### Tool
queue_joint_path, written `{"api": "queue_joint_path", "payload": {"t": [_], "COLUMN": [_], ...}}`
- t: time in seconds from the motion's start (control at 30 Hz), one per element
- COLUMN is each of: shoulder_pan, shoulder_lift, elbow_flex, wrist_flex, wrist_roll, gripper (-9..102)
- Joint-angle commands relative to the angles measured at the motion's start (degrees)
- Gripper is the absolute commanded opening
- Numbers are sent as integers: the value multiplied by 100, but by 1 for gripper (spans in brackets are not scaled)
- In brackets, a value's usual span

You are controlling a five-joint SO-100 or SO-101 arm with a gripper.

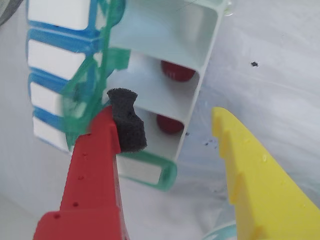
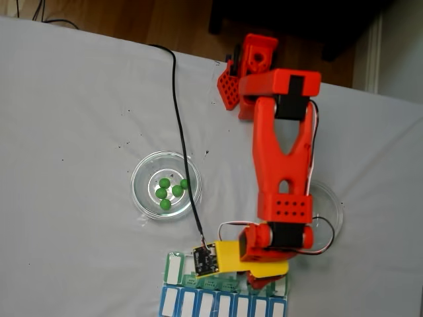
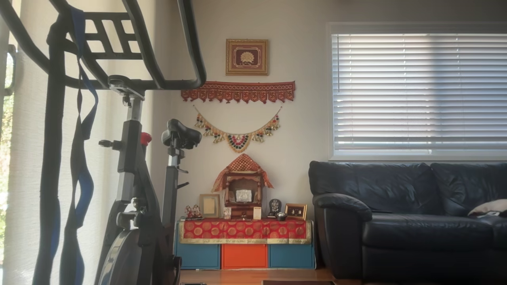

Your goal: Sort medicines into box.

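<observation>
In the wrist view my gripper [image 1: 170, 112] is open over the box [image 1: 200, 35], whose green lids [image 1: 87, 95] stand flipped up. The red finger with its black foam pad [image 1: 127, 122] hangs over the compartments. The yellow finger [image 1: 245, 160] is outside the box wall, over the cloth. Two dark red medicines lie in neighbouring white compartments, one [image 1: 177, 71] further in and one [image 1: 170, 125] nearer; nothing is between the fingers. In the fixed view the gripper [image 2: 268, 281] is over the right end of the box [image 2: 173, 269]. Several green medicines [image 2: 165, 193] sit in a glass dish.
The round glass dish [image 2: 142, 198] stands left of the arm. A second dish [image 2: 330, 205] is partly behind the red arm [image 2: 281, 158]. A black cable [image 2: 178, 132] crosses the white cloth. Blue-lidded compartments [image 2: 198, 305] adjoin the box at the bottom edge.
</observation>
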Motion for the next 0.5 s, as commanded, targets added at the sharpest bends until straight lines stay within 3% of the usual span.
{"api": "queue_joint_path", "payload": {"t": [0.0,0.23,0.47], "shoulder_pan": [-149,-466,-826], "shoulder_lift": [879,1397,2355], "elbow_flex": [-299,-554,-281], "wrist_flex": [281,1222,1995], "wrist_roll": [-44,-141,-237], "gripper": [19,2,1]}}
